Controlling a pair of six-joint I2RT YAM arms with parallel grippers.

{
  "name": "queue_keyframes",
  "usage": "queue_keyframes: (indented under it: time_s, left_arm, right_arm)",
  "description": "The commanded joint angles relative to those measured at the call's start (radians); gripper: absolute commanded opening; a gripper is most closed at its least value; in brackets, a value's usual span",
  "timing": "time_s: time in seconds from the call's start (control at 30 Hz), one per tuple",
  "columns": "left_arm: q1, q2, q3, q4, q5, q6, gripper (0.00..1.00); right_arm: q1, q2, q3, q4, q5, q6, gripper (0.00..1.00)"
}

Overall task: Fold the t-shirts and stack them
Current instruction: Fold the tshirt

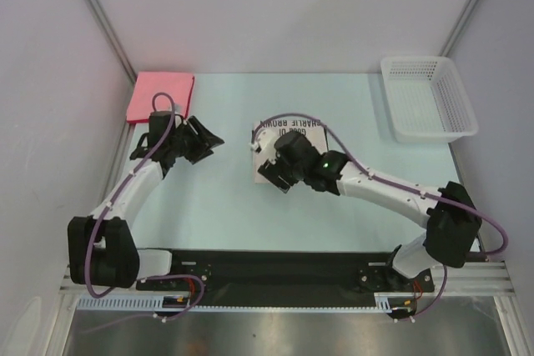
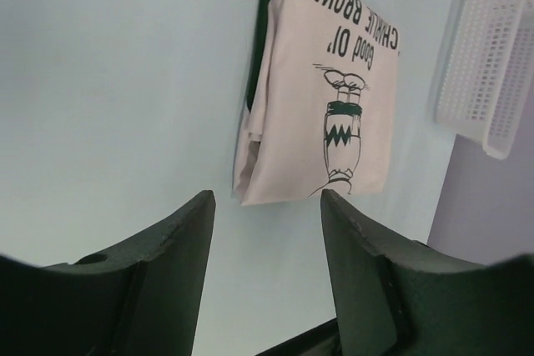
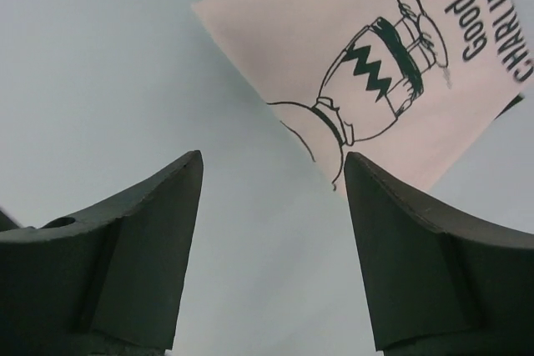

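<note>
Charlie Brown shirt [image 1: 288,128] lies folded mid-table, long axis roughly 3–9 in the top view. Your right gripper [image 3: 273,156] hangs right over it, jaws apart and empty, so it's the nearer arm. Pink shirt [image 1: 160,96] is at its 10 o'clock. Left gripper [image 2: 267,193] sits between them, also apart and empty.

White links and black joints make up the left arm [image 1: 138,179] and right arm [image 1: 392,193]. A purple cable [image 1: 292,116] loops behind each black end effector [image 2: 265,198].
</note>
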Motion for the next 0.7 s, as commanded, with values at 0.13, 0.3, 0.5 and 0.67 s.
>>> queue_keyframes:
  time_s: [0.13,0.3,0.5,0.67]
  left_arm:
    - [0.051,-0.151,-0.01,-0.208,-0.086,-0.063,0.59]
    - [0.124,-0.208,-0.027,-0.247,-0.048,-0.104,0.69]
    - [0.177,-0.228,-0.024,-0.307,-0.055,-0.094,0.8]
    - [0.225,-0.199,-0.038,-0.33,0.007,-0.078,0.8]
  right_arm:
    - [0.182,0.185,-0.046,0.148,0.206,-0.425,0.69]
    - [0.251,0.348,-0.031,0.249,0.266,-0.562,0.6]
    - [0.26,0.468,-0.006,0.344,0.323,-0.625,0.51]
    - [0.226,0.543,0.06,0.311,0.324,-0.662,0.37]
